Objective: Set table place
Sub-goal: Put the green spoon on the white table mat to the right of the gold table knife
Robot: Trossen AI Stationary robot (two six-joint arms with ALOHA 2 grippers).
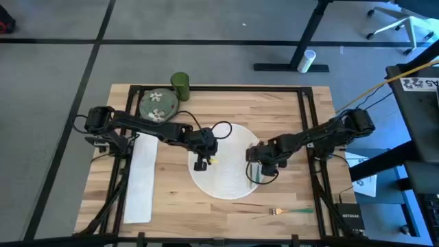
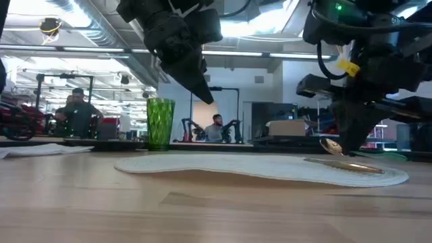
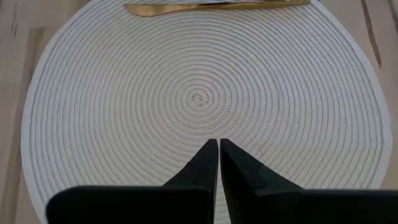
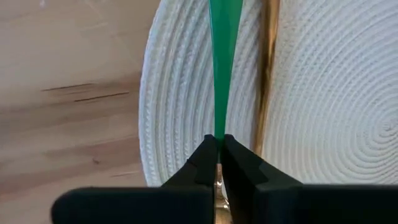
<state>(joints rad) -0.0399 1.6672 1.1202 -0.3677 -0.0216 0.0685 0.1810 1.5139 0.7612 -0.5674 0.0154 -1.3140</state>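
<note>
A round white woven placemat lies in the middle of the table. A gold knife rests flat on its right part. My right gripper is over the mat's right edge, shut on a green-handled utensil, whose gold bowl end shows just above the mat. Above the mat's left part hangs my left gripper, shut and holding nothing, well clear of the mat in the low view. My right gripper pinches the narrow end of the utensil's green handle between its two fingers, where the handle meets the gold part. The fingers lie along the handle, which widens away from them over the mat's edge. Whether the utensil touches the mat, I cannot tell.
A green cup and a flowered plate stand at the far left. A white napkin lies along the left side. A green-handled fork lies near the front edge at the right. Bare wood shows around the mat.
</note>
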